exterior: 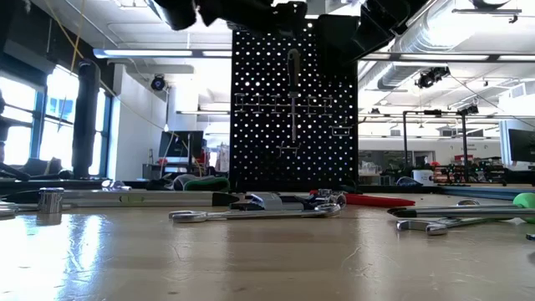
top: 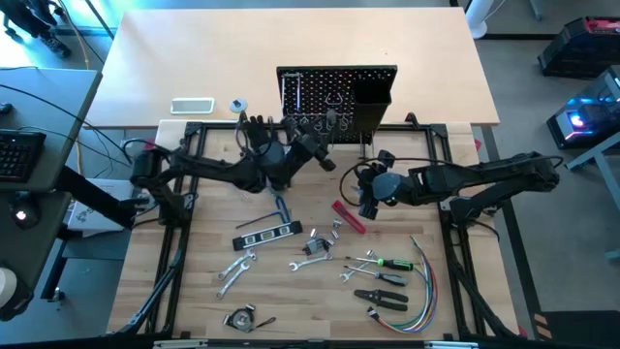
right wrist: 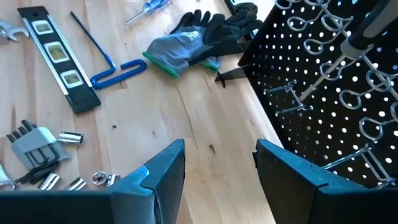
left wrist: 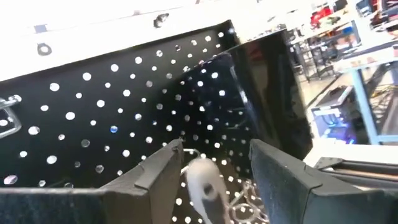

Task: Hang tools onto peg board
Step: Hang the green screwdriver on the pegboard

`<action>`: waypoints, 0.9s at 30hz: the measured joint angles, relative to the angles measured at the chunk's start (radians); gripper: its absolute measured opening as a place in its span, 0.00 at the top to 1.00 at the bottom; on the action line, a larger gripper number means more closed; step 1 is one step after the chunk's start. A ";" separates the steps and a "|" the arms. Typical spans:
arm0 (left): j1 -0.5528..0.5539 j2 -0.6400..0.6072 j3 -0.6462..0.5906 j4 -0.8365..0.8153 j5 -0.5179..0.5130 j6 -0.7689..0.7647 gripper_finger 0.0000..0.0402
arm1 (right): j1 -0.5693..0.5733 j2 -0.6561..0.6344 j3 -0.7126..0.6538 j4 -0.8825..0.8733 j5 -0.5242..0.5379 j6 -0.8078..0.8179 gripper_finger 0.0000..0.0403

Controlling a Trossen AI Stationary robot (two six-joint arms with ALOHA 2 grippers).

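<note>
The peg board [top: 337,92] stands upright at the table's far side, with a black box bin [top: 371,102] on its right part. A grey-handled tool [exterior: 293,88] hangs on the board's front. My left gripper [left wrist: 214,149] is open close in front of the board, its fingers on either side of a blurred grey piece [left wrist: 205,186], with a gap on each side. My right gripper [right wrist: 219,149] hovers open over bare wood, right of the board's front. The level [top: 262,234], blue hex key [top: 281,206], red-handled tool [top: 349,217], wrenches [top: 235,267] and pliers [top: 380,299] lie flat on the table.
A black glove [right wrist: 193,37] lies by the board's left foot. Coloured wires [top: 426,281] curve along the near right. Small sockets [right wrist: 71,138] and a hex key set [right wrist: 34,146] are scattered mid-table. Empty hooks [right wrist: 311,46] stick out of the board.
</note>
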 joint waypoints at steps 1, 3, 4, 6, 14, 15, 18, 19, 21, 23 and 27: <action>-0.010 -0.011 -0.014 -0.004 -0.001 0.001 0.54 | -0.001 0.000 0.000 -0.002 0.000 0.000 0.53; -0.031 -0.037 -0.044 -0.023 0.001 0.002 0.54 | -0.001 0.000 0.000 -0.004 0.000 0.000 0.53; -0.043 -0.049 -0.059 -0.028 0.001 0.002 0.54 | -0.001 0.000 0.000 -0.007 0.000 0.002 0.53; -0.068 -0.076 -0.094 -0.049 -0.002 0.002 0.54 | 0.000 0.000 0.000 -0.020 -0.003 0.015 0.53; -0.168 -0.196 -0.292 -0.180 0.011 -0.099 0.54 | 0.000 0.000 0.000 -0.096 -0.153 0.090 0.53; -0.178 -0.209 -0.322 -0.185 0.025 -0.127 0.54 | 0.004 0.000 0.000 -0.096 -0.183 0.090 0.53; -0.206 -0.251 -0.421 -0.189 0.080 -0.212 0.54 | 0.019 0.014 0.000 -0.073 -0.251 0.090 0.53; -0.213 -0.263 -0.450 -0.188 0.105 -0.242 0.54 | 0.027 0.026 0.000 -0.065 -0.268 0.090 0.53; -0.222 -0.281 -0.511 -0.187 0.145 -0.304 0.54 | 0.042 0.064 0.000 -0.040 -0.299 0.090 0.53; -0.229 -0.287 -0.562 -0.186 0.190 -0.361 0.54 | 0.058 0.116 0.000 -0.001 -0.325 0.090 0.53; -0.237 -0.282 -0.634 -0.176 0.256 -0.458 0.54 | 0.080 0.243 0.000 0.047 -0.336 0.113 0.53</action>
